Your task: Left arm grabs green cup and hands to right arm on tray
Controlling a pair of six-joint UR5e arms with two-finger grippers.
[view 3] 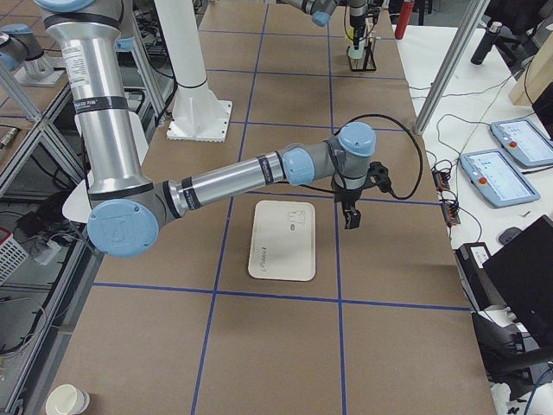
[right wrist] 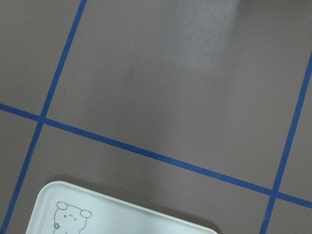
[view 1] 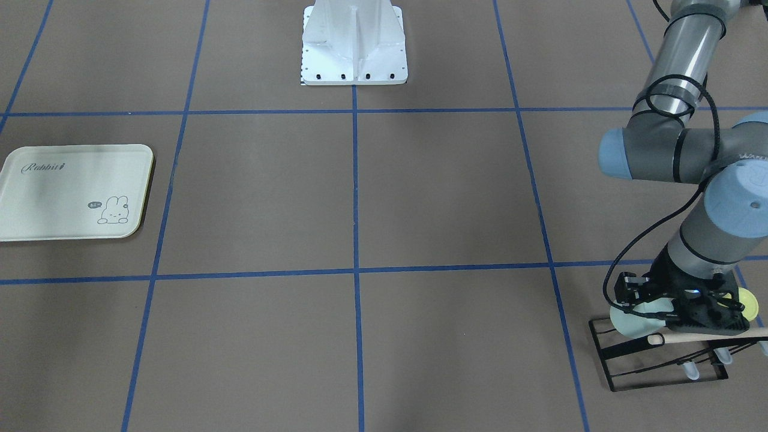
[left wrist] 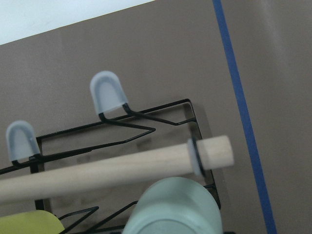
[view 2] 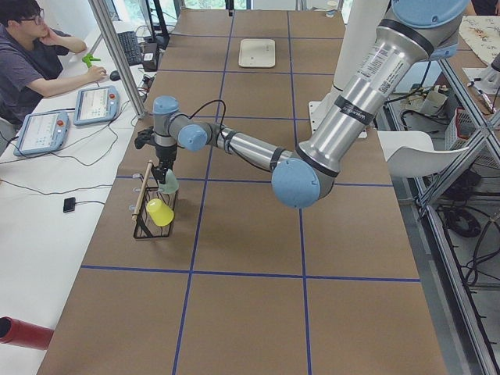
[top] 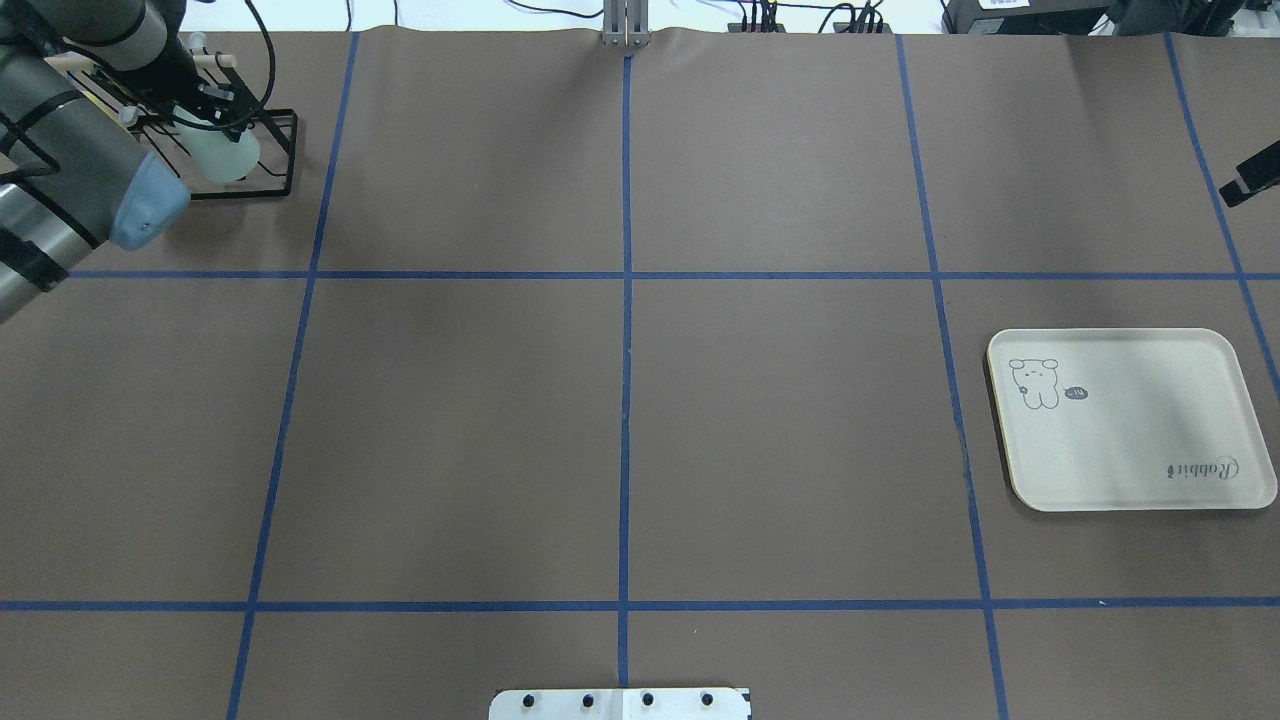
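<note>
At the table's far left corner, the left gripper hangs low over a black wire rack. The green cup lies tilted on this rack, just beneath a wooden rod that runs along the rack's top, and the gripper's black body covers part of it. Its fingers show clearly in no view, but it is mostly open; I cannot tell whether it has hold of the cup. A yellow-green cup sits on the same rack, just beside the green one.

On the right stands the tray, flat on the table and bare, well apart from the rack. The right gripper hangs above the table near the tray's bunny end, not over it. Only its black tip enters the overhead view, and I cannot tell whether it is open or closed.
</note>
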